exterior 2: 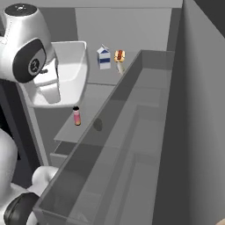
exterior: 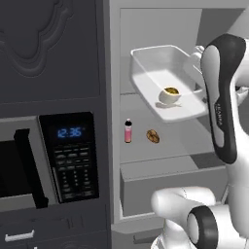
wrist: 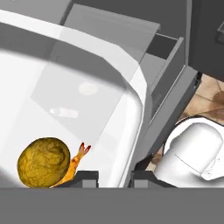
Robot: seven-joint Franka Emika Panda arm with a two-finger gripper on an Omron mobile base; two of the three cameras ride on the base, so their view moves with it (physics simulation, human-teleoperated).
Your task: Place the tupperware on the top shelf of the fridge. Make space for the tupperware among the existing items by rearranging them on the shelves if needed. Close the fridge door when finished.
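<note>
Clearly the tool [wrist: 114,175] pinches one wall of the tupperware [exterior: 165,80], its tips set either side of the rim, and the tub hangs tilted in the open fridge [exterior: 115,97], above the shelf [exterior: 141,116] carrying the pink bottle [exterior: 128,131] and the brown lump [exterior: 152,136]. The grip sits at one edge, so the tub's weight may lever it loose or tip it further, and the food ball [wrist: 43,162] could roll out. On the top shelf [exterior 2: 103,77] a milk carton [exterior 2: 103,58] and a hotdog [exterior 2: 119,56] stand near the back; pushing in too far may knock them over.
</note>
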